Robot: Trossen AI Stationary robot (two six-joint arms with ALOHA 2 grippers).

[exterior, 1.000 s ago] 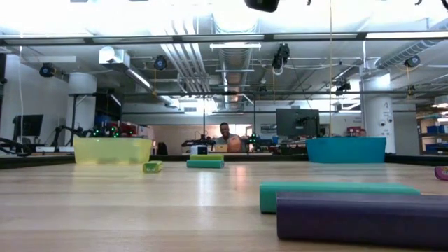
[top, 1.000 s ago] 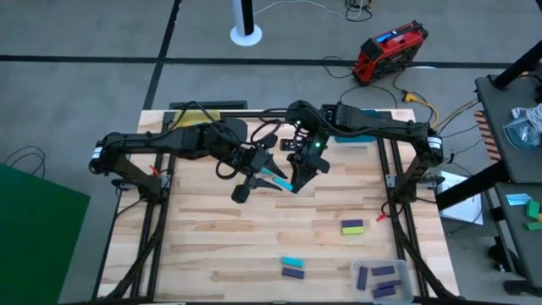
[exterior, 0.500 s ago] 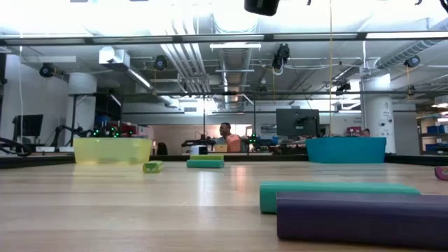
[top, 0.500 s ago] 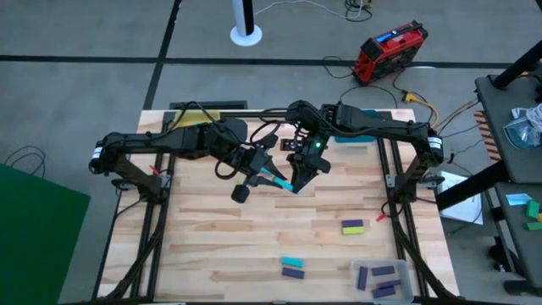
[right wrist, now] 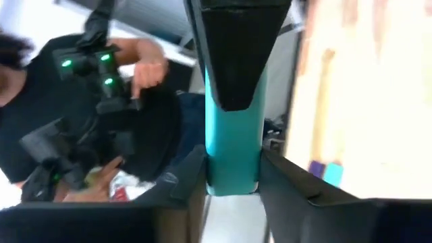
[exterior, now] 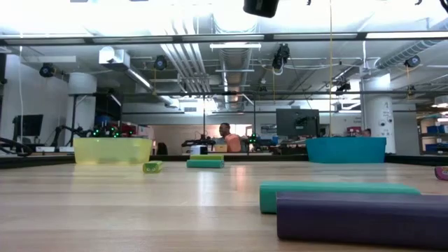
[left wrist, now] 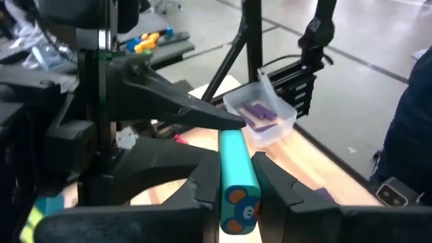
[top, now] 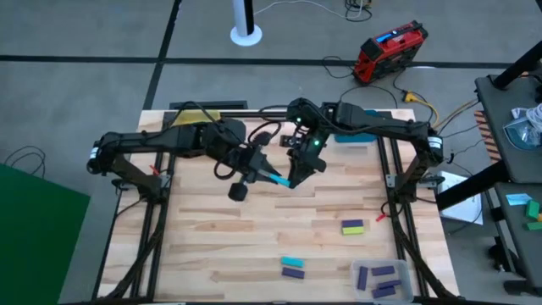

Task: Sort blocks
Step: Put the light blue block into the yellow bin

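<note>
We see two black jointed arms with black cables looping near the wrists. The left hand (top: pixel 258 172) and right hand (top: pixel 295 180) have matte black, wedge-shaped fingers (left wrist: pixel 202 181). A green indicator light (top: pixel 311 143) glows on the right wrist.

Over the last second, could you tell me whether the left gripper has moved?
Yes. In the high view the left gripper, shut on the cyan block, has edged slightly toward the table's far edge, away from the clear tray.
</note>
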